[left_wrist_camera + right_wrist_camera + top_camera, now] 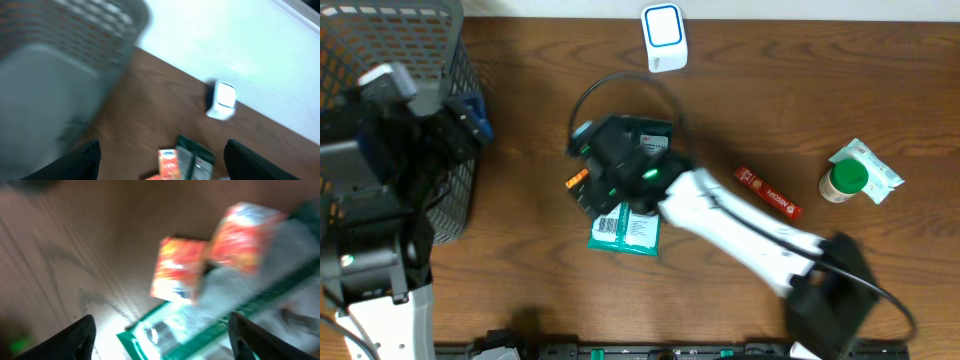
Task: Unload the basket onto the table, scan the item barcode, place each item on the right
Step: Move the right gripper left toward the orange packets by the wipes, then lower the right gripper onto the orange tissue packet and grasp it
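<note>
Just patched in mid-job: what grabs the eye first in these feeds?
The white right arm stretches across the middle of the table, its open right gripper over a heap of packets, an orange packet and a teal packet among them. Next come the white scanner at the far edge and the grey mesh basket on the left.

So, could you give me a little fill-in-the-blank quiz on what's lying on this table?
1. The jar near the right edge has a ____ lid.
2. The long thin packet lying between that jar and the pile of packets is ____.
3. The mesh basket stands beside the ____ arm.
4. The right gripper hangs over the pile with its jaws ____.
Missing words: green; red; left; open.
</note>
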